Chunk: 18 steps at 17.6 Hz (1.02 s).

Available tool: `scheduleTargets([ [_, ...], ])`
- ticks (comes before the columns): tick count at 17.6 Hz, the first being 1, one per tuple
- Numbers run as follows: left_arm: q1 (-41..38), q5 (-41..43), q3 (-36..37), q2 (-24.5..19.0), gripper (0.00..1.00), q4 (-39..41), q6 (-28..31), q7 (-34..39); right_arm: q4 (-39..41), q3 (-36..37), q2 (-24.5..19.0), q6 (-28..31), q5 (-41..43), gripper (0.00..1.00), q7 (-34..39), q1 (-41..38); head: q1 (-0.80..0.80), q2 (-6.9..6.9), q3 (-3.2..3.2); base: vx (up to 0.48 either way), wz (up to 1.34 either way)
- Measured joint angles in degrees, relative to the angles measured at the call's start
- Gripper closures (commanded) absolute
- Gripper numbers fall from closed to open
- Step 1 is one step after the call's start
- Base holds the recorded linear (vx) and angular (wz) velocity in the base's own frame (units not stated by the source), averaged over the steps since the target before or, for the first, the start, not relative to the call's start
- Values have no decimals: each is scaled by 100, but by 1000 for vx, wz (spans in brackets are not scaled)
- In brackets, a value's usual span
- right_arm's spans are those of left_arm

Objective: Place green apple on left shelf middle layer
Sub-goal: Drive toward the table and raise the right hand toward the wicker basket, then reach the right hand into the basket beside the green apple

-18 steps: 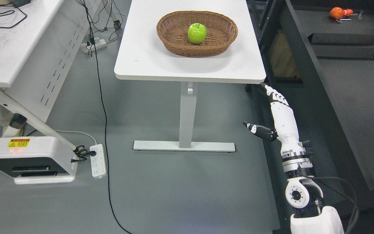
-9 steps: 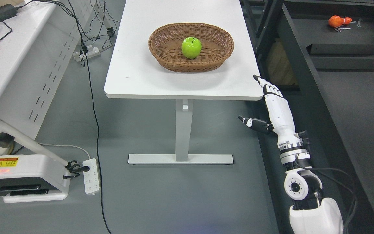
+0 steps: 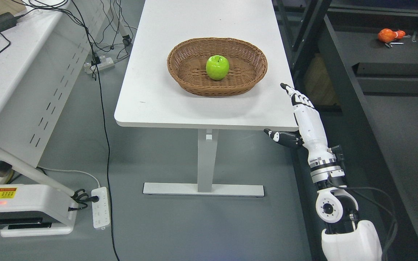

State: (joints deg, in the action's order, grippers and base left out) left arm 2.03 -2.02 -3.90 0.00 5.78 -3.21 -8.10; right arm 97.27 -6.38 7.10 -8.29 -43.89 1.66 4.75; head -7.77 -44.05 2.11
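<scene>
The white rectangular table (image 3: 158, 98) carries an oval brown wicker basket (image 3: 247, 81), and the round green apple (image 3: 217, 67) sits at its centre. The white-and-black right hand (image 3: 303, 116) hovers at the table's near right corner, fingers extended and empty. Raise it over the basket rim, then descend on the apple from above.

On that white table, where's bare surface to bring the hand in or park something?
The white table is bare on its near strip in front of the wicker basket, its left side, and the far end behind. Only the middle is taken: the basket holds the green apple. The right hand is open by the near right corner.
</scene>
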Motion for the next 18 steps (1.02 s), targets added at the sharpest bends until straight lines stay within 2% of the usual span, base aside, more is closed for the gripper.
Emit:
scheduleTargets([
  [8, 0, 0, -1, 0, 0, 0, 0, 0, 2, -111, -63, 17, 30, 0, 46, 62, 0, 0, 0, 112, 66],
  [18, 0, 0, 1, 0, 0, 0, 0, 0, -212, -460, -224, -10, -16, 0, 113, 723, 0, 0, 0, 48, 7],
])
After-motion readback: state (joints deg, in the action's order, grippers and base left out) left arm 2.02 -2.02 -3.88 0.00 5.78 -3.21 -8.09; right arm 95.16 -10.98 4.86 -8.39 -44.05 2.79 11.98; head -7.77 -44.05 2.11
